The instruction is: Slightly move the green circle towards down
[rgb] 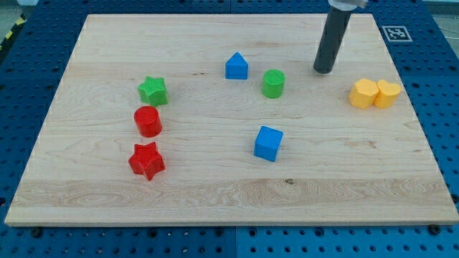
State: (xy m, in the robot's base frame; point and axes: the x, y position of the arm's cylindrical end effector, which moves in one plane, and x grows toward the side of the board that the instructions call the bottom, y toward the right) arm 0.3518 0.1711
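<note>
A red star block [146, 160] lies nearest the view's bottom edge of the pale wooden board [215, 193], at the view's left, with a red cylinder [148, 121] just above it and a green star [153, 91] above that — the three forming a short column. A blue cube [268, 142] sits right of the board's centre, well apart from the others. The green circle [273, 84], an upright round block, stands in the upper middle of the board, near a blue house-shaped block [237, 67] to its left and directly above the blue cube. My tip [323, 70] rests on the board to the upper right of the green circle, apart from it and touching no block; the dark rod rises from it out of the view's top. The arm carries no pincer — only this rod, holding nothing. At the view's right, a yellow block [363, 93] of unclear shape and a yellow heart [387, 94] sit touching side by side. A blue perforated table [437, 107] surrounds the board.
</note>
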